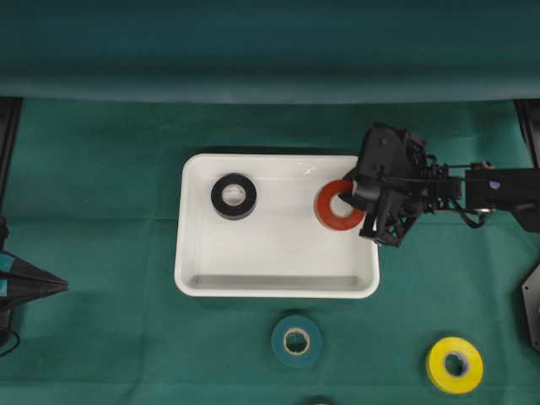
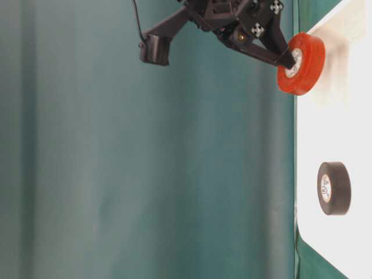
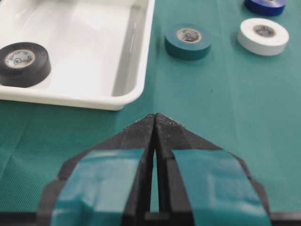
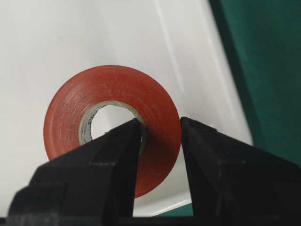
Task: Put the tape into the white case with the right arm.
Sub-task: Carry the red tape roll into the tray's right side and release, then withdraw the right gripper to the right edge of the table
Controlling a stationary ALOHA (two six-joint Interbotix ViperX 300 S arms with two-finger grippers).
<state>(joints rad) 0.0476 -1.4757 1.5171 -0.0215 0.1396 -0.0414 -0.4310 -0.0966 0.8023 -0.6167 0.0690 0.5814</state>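
Note:
A red tape [image 1: 325, 213] hangs over the right end of the white case [image 1: 274, 291], held off its floor. My right gripper [image 1: 350, 197] is shut on it, one finger through the hole and the other outside the ring. In the right wrist view the red tape [image 4: 70, 108] is held roughly flat between the fingers of my right gripper [image 4: 161, 121], above the case floor [image 4: 47, 47]. A black tape [image 1: 218, 197] lies flat in the case's left half. My left gripper [image 3: 155, 115] is shut on nothing, over the cloth at the far left [image 1: 63, 285].
On the green cloth in front of the case lie a teal tape [image 1: 296, 341] and a yellow tape [image 1: 454, 364]. The left wrist view also shows a white tape [image 3: 263, 35] and a blue tape [image 3: 265, 5] beyond the teal one.

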